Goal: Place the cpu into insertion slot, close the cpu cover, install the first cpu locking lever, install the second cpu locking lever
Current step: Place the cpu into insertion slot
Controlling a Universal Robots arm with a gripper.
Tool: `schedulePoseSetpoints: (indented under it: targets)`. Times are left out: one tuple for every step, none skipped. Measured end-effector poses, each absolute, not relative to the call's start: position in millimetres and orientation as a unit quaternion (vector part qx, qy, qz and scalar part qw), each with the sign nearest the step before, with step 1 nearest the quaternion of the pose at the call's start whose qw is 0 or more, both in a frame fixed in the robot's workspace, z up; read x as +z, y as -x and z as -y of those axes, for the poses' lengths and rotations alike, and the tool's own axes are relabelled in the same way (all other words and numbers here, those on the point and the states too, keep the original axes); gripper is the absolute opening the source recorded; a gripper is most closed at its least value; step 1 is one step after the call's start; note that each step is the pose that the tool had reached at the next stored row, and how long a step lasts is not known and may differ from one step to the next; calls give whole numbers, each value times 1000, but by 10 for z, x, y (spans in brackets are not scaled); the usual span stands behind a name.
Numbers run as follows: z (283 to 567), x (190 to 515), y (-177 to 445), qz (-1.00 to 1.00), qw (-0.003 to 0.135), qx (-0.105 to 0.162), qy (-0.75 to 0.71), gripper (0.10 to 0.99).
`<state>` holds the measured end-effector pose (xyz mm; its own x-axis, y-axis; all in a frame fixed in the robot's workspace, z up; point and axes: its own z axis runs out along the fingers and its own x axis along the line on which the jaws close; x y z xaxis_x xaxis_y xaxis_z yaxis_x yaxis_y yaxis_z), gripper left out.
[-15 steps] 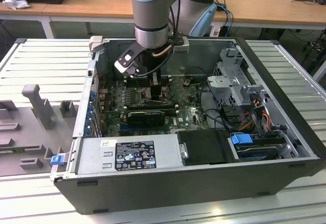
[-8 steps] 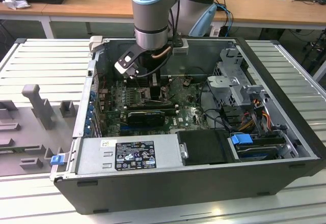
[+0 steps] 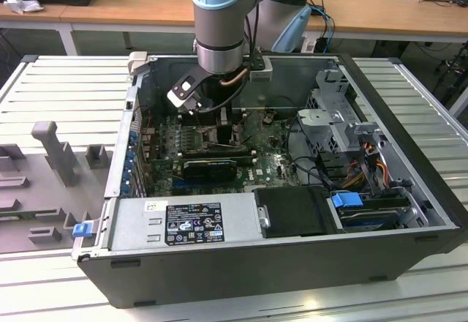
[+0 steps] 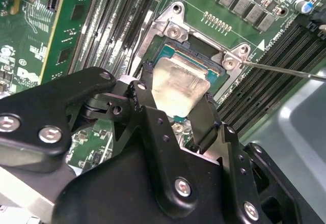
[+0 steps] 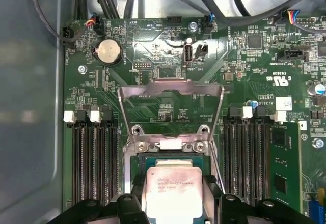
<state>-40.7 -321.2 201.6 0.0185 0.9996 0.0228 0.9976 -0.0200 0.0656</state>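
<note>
The tool (image 4: 178, 92) is closed on the cpu (image 4: 181, 81). Its 2 fingers (image 4: 210, 113) press against 2 opposite edges of the chip, and the pale metal top shows bare between them. In the exterior view the arm reaches straight down into the open case (image 3: 409, 212), which lies on the slatted table (image 3: 66, 88), so the tool (image 3: 212, 113) hangs over the board's middle. The cpu (image 5: 170, 186) lies directly beneath the tool (image 5: 173, 206), within the outline of the slot (image 5: 170, 145). Its edges run parallel to the slot's silvery rim, so by my reading it is square to the socket rather than twisted. Whether the chip is fully seated or hangs just above the contacts, I cannot tell. The cover (image 5: 153, 85) stands swung open on the side of the slot toward the round battery (image 5: 108, 51), clear of the chip. A thin lever (image 4: 285, 70) runs out from 1 corner of the slot, unlatched. The memory slots (image 5: 94, 158) flank the socket on both sides. I judge the 1st step to be at or near set-down, with the cover and both levers not yet done.
</note>
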Motion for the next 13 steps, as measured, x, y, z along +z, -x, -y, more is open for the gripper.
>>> schedulePoseSetpoints:
  targets:
    - [3211, 2006, 408, -700, 16, 31, -713, 529]
    - [3211, 2006, 409, -700, 15, 31, -713, 529]
    - [3211, 2005, 410, -700, 15, 31, -713, 529]
    - [3210, 2004, 411, -700, 15, 31, -713, 529]
    - [3210, 2005, 411, -700, 15, 31, -713, 529]
    - [3210, 2008, 412, -700, 15, 31, -713, 529]
    - [3209, 2009, 413, -700, 15, 31, -713, 529]
    - [3210, 2011, 417, -700, 15, 31, -714, 529]
    - [3210, 2012, 418, -700, 15, 31, -714, 529]
    - [3210, 2012, 419, -700, 15, 31, -714, 529]
    - [3210, 2012, 419, -700, 15, 31, -714, 529]
    - [3210, 2011, 420, -700, 15, 31, -714, 529]
    - [3211, 2010, 420, -700, 15, 31, -714, 529]
